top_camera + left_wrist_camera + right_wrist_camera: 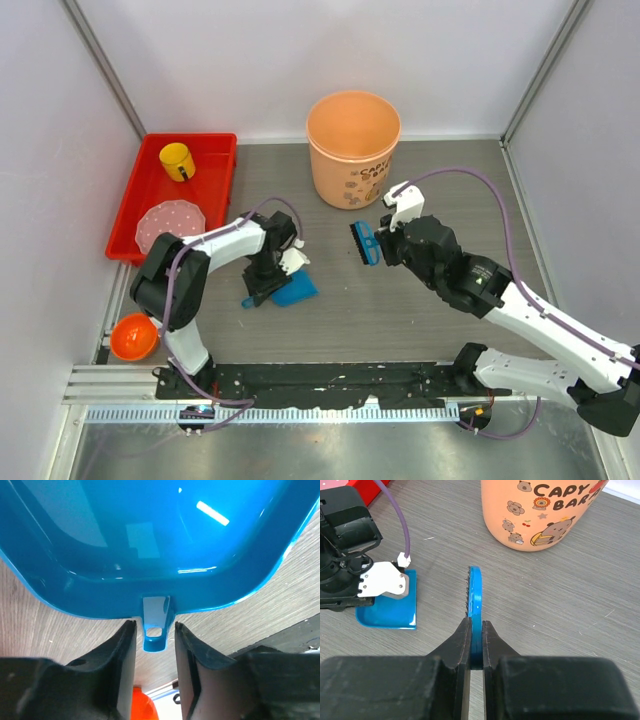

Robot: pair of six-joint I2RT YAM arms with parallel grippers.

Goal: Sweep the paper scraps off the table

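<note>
Left gripper (pixel 155 624) is down low over the dark gray wood-grain table (pixel 400 310), left of centre. Its jaws are parted narrowly, straddling the small handle tab (pixel 155 607) of the glossy blue plastic dustpan (pixel 150 530), with a sliver of daylight on each side, so there is no clamp on it. The dustpan lies flat on the tabletop.

Over to the right gripper (pixel 476 624): jaws squeezed tight on the flat handle of a small blue brush with dark bristles (pixel 475 590), held edge-on around the table's centre, bristles facing the dustpan side. The brush is up in the air, not touching the surface.

At the middle of the far edge stands a peach plastic bucket with cartoon print (pixel 353 150). The far-left corner has a red plastic tray (pixel 205 180) carrying a yellow cup (pixel 177 160) and a pink dotted plate (pixel 170 225).

As for the paper scraps, I cannot tell where they are from these views.
</note>
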